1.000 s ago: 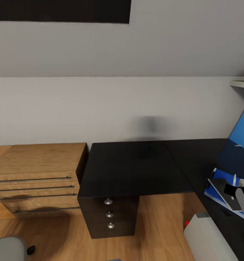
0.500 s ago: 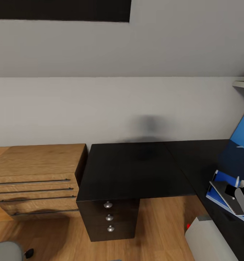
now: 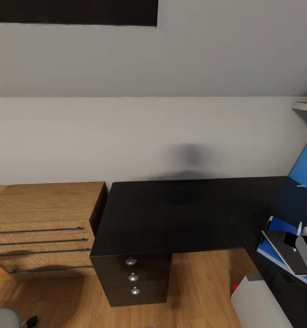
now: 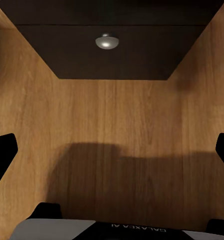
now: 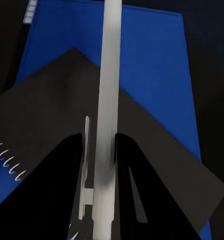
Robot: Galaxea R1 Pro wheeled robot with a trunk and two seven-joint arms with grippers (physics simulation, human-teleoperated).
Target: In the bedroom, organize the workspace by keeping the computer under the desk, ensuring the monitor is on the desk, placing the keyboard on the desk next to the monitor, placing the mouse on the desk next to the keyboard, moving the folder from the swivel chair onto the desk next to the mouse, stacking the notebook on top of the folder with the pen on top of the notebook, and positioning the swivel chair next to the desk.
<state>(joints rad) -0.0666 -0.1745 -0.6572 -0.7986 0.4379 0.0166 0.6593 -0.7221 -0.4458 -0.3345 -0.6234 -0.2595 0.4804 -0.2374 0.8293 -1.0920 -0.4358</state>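
Right pincer pinches the pen, whose long axis runs straight out between the fingers, directly above the notebook lying on the blue folder at the tabletop's near right. Left pincer, spread and empty, hangs over the floor before the drawers.
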